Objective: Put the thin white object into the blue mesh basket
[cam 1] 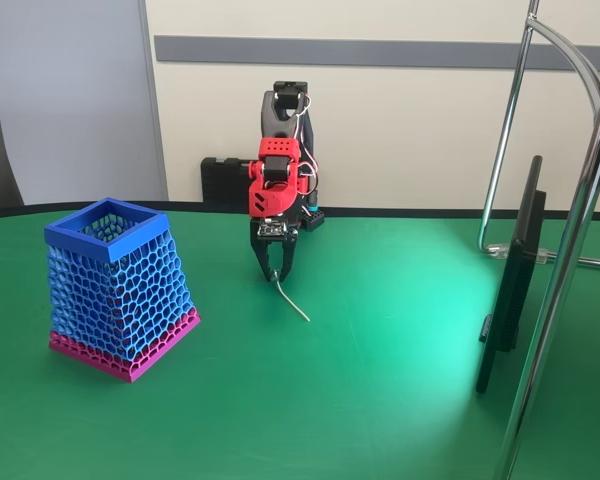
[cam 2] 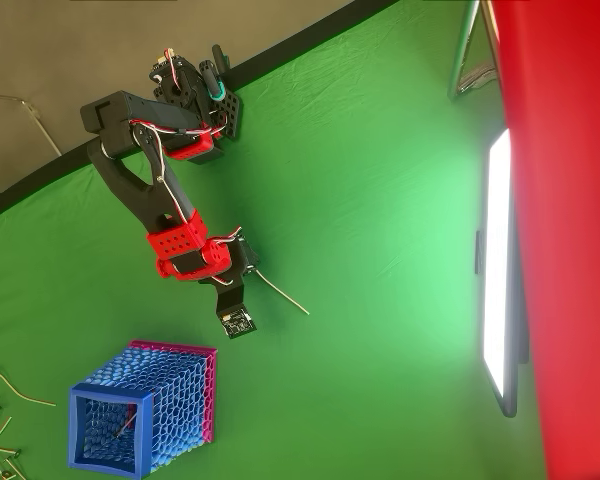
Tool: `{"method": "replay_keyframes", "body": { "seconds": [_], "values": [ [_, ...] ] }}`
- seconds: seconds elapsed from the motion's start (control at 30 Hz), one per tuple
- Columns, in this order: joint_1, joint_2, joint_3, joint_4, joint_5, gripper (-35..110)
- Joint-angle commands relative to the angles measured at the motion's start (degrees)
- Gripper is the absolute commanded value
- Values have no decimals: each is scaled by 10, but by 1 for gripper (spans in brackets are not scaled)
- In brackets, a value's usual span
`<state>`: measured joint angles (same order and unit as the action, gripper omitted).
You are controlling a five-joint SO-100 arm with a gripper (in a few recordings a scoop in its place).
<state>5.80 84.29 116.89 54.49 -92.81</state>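
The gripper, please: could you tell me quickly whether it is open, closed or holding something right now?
Gripper: partly open around one end of the thin white stick, whose other end rests on the green table.

Green bench (cam 1: 380,400) with a black edge band along the back. Flat screen (cam 1: 510,290) stands upright near the bench's right edge in the fixed view, seen edge-on; beside it, chrome stand tubes (cam 1: 570,250) rise from the bench. Loose pale sticks (cam 2: 0,425) lie scattered at the bottom-left corner in the overhead view. Behind: beige wall with grey rail (cam 1: 380,50).
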Motion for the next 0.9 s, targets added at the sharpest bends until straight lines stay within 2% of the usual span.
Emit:
{"method": "replay_keyframes", "body": {
  "seconds": [0.0, 0.17, 0.37, 0.57, 0.77, 0.87],
  "values": [
    [-6, 6, 2, -2, 6, 14],
    [-8, 14, 12, -2, 9, 13],
    [-8, 15, 14, -6, 18, 1],
    [-10, 15, 1, -14, 32, 1],
    [-25, 20, -106, -47, 89, 1],
    [-30, 20, -164, -100, 114, 1]
  ]
}}
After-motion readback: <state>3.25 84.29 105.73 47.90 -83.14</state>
